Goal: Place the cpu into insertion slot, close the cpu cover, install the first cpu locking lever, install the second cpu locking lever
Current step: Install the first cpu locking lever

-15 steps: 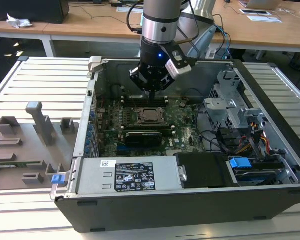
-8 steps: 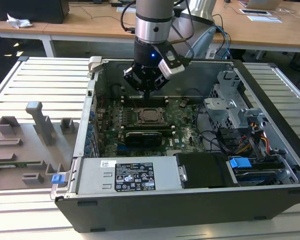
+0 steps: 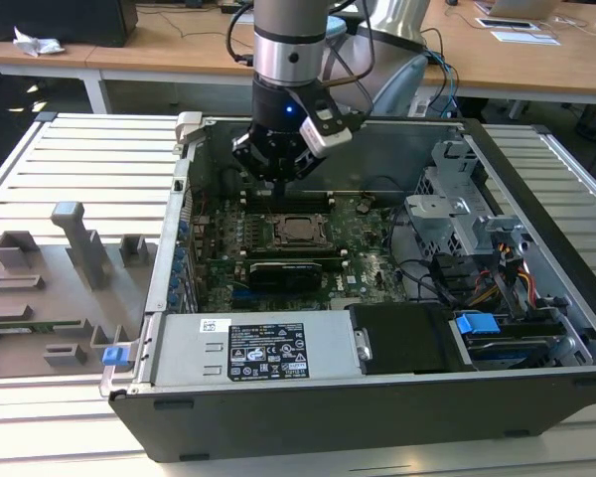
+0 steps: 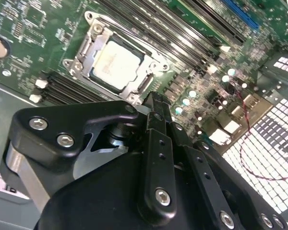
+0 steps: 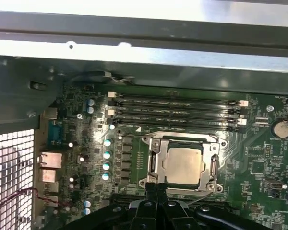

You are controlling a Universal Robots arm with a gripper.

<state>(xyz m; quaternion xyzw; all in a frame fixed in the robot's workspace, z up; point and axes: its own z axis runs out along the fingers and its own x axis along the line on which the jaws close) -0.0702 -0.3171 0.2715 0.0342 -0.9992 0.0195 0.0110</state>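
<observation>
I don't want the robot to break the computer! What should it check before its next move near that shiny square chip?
1. cpu sitting flat in the insertion slot: ok.
2. cpu cover folded down around the cpu: ok.
3. locking levers hooked down: cannot tell.
4. gripper empty and shut: ok.
5. Gripper tip at the cover's near edge, touching it or just above it: cannot tell.
</observation>
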